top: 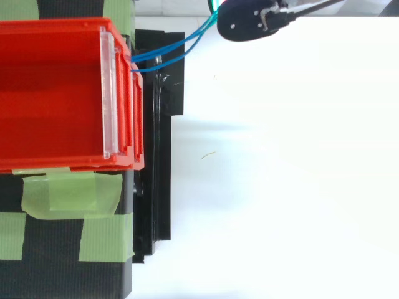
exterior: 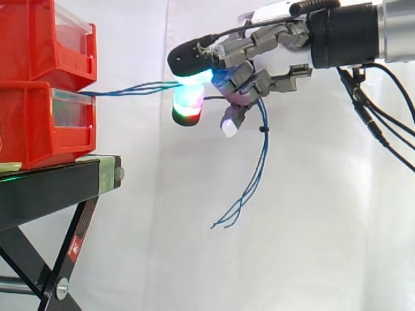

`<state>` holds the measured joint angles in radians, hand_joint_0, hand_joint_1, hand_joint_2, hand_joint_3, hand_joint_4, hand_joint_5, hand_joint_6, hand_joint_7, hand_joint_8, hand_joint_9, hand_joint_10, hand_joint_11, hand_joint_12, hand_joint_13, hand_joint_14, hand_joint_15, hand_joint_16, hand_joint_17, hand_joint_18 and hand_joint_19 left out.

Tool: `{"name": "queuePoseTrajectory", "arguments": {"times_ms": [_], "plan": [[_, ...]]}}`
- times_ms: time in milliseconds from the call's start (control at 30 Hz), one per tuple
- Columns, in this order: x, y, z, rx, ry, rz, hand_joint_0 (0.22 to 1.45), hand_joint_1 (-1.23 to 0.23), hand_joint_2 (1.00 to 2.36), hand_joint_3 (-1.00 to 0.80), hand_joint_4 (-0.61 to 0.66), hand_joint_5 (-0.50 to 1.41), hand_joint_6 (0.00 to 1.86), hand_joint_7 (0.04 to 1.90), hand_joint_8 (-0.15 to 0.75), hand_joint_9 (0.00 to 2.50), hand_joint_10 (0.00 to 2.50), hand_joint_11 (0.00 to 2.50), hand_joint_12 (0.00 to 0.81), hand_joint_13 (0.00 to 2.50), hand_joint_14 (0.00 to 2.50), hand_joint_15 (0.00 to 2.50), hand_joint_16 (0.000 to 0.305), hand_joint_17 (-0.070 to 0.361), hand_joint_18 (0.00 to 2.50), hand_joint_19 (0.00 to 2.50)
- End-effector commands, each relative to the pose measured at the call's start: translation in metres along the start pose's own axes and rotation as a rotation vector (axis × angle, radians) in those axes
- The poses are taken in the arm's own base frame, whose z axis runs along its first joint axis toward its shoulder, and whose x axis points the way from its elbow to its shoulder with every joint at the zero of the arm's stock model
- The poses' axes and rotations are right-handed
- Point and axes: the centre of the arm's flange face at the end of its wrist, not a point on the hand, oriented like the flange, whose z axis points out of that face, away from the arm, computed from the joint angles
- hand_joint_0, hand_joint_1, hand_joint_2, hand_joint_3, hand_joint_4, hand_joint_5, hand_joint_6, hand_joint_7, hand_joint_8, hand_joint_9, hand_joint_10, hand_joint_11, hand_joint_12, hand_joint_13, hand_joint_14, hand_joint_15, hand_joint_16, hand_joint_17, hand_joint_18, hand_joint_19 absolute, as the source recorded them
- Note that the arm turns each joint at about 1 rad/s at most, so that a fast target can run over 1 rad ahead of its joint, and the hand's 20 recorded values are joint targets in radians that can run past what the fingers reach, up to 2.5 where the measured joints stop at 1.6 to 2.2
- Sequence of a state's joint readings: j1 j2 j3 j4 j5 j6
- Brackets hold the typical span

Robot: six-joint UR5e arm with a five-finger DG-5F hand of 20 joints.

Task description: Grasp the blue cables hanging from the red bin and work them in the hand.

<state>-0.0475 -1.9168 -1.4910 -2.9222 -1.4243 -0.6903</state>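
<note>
Curled fingers [exterior: 241, 76] are seen closed round the blue cables [exterior: 130, 89], which are held within the hand [exterior: 259, 45]. One pad [exterior: 189, 97] is lit cyan and green with a red lower edge, and another is lit white.

From the side, the cables are shown running almost level from the grip leftward to the red bins. They are met there at the seam where the upper bin [exterior: 39, 39] is stacked on the lower bin [exterior: 39, 129]. Past the grip, the loose ends are seen hanging in a long bundle well below the hand, against the white curtain [exterior: 324, 246]. The bins are carried on the black stand [exterior: 45, 188].

From above, a dark fingertip of the hand is found at the top edge. The cables are shown parted into strands that slant down and left to the front corner of the upper bin, just beside its clear front plate [top: 109, 93]. Strips of green tape [top: 68, 196] are laid across the stand next to the bin. How the fingers are wrapped cannot be told from above, and the hanging ends are given by the side view.
</note>
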Motion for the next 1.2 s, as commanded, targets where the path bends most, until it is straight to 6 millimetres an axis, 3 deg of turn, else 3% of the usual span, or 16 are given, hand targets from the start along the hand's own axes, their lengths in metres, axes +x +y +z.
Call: {"name": "queuePoseTrajectory", "arguments": {"times_ms": [0, 467, 600, 633, 767, 933, 1167], "plan": [[-0.004, 0.003, -0.006, 0.014, 0.013, -0.004, 1.04, -0.66, 1.05, 0.34, 0.26, 0.27, 0.49, 1.17, 0.401, 0.55, 2.5, 2.5, 0.495, 0.93, 2.5, 1.6, 0.058, 0.13, 1.02, 0.41], [-0.003, -0.001, -0.017, 0.071, 0.065, -0.014, 1.02, -0.67, 1.07, 0.3, 0.28, 0.27, 0.5, 1.18, 0.398, 0.57, 2.5, 2.5, 0.493, 0.95, 2.5, 1.64, 0.059, 0.133, 1.05, 0.4], [-0.004, -0.001, -0.021, 0.088, 0.08, -0.017, 1.01, -0.68, 1.0, 0.26, 0.28, 0.27, 0.5, 1.17, 0.403, 0.57, 2.5, 2.5, 0.494, 0.96, 2.5, 1.65, 0.06, 0.135, 1.09, 0.44], [-0.002, -0.002, -0.033, 0.096, 0.092, -0.018, 1.01, -0.68, 1.0, 0.26, 0.28, 0.27, 0.5, 1.18, 0.403, 0.57, 2.5, 2.5, 0.496, 0.96, 2.5, 1.64, 0.06, 0.134, 1.08, 0.44], [0.005, -0.01, -0.049, 0.073, 0.057, -0.011, 1.01, -0.68, 1.01, 0.23, 0.27, 0.27, 0.5, 1.18, 0.402, 0.56, 2.5, 2.5, 0.493, 0.95, 2.5, 1.63, 0.059, 0.132, 1.08, 0.46], [0.0, -0.004, -0.041, -0.02, -0.058, 0.013, 1.0, -0.68, 1.01, 0.18, 0.27, 0.27, 0.49, 1.19, 0.399, 0.56, 2.5, 2.5, 0.488, 0.94, 2.5, 1.65, 0.057, 0.129, 1.08, 0.49], [0.002, -0.003, -0.041, -0.023, -0.057, 0.014, 0.99, -0.68, 1.01, 0.13, 0.26, 0.27, 0.49, 1.19, 0.396, 0.57, 2.5, 2.5, 0.489, 0.94, 2.5, 1.66, 0.057, 0.128, 1.08, 0.52]]}}
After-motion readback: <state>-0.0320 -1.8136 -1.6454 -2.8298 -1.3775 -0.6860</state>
